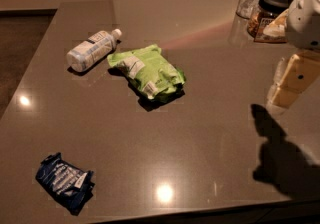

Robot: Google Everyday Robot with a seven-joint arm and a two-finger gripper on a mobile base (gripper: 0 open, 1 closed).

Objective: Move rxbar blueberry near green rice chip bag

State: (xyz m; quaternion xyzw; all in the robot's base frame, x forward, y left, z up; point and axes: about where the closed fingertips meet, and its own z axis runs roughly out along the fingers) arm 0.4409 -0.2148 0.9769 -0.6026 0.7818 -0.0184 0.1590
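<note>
- The bar [65, 180] is seen near the front-left corner of the bench [210, 138], well apart from the bag; being flat, it could be pushed off the edge by a low grasp.
- The hand [292, 82] is held over the right side; it is open.
- The bag [150, 73] lies mid-bench, with a bottle [92, 49] just beside it that could be knocked at placement.

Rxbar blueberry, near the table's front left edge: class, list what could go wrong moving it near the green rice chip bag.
1. The rxbar blueberry lies flat close to the table's front edge; a poor grasp might push it off.
2. The gripper hangs far right; crossing over, it might brush the green rice chip bag or the bottle beside it.
</note>
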